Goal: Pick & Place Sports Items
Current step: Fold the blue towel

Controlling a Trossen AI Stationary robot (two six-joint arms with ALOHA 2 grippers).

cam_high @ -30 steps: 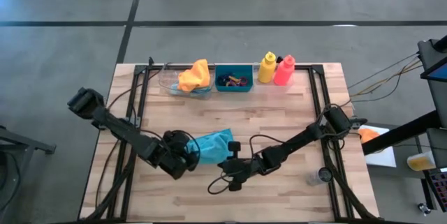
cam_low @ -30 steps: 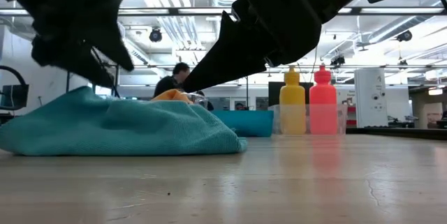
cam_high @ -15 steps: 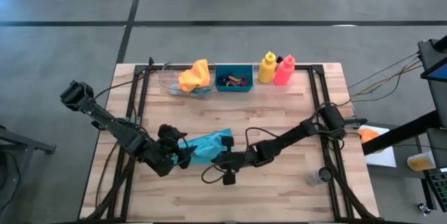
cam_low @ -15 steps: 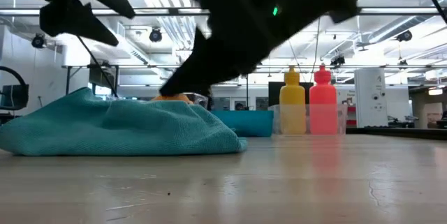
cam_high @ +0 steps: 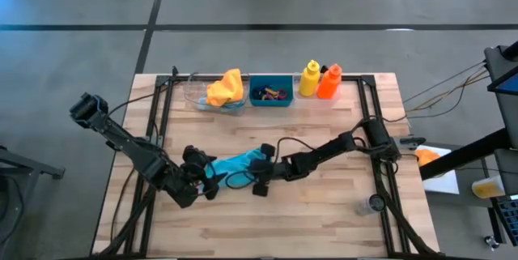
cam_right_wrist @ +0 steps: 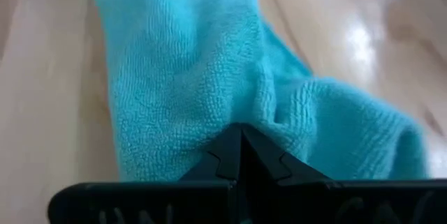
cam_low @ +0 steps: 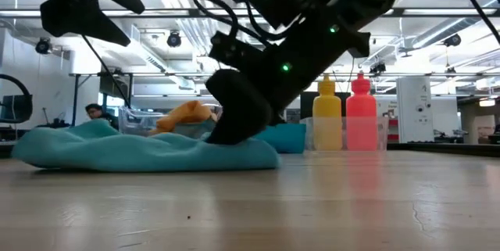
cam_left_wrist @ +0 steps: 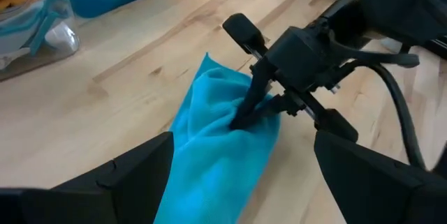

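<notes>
A teal cloth (cam_high: pixel 236 165) lies crumpled on the wooden table, left of centre. My right gripper (cam_high: pixel 252 169) reaches in from the table's right and presses down on it, shut; this also shows in the left wrist view (cam_left_wrist: pixel 246 116). My left gripper (cam_high: pixel 207 181) is open and empty above the cloth's left end, a finger on either side (cam_left_wrist: pixel 242 140), not touching it. An orange cloth (cam_high: pixel 225 88) lies in a clear tray. Small rings lie in the teal bin (cam_high: pixel 270 92). A yellow bottle (cam_high: pixel 309 78) and a pink-red bottle (cam_high: pixel 328 82) stand at the far edge. My right gripper presses down on the teal cloth (cam_right_wrist: pixel 241 123) with its two shut fingers, toward the cloth's right end. The fingers (cam_low: pixel 228 126) slant down from the table's right side. The cloth lies slack on the table, puckered toward the fingertips.
The clear tray, bin and bottles stand in a row along the far edge. Black frame rails (cam_high: pixel 164 114) run down both sides of the table. A small round thing (cam_high: pixel 374 204) sits at the near right. Bare wood (cam_high: pixel 324 211) lies near the front edge.
My right gripper has gone toward the table's far edge and left, down onto the teal cloth. The cloth's hump has sunk flatter and it is puckered at the fingers. My left gripper has risen and drawn slightly toward the table's left.
</notes>
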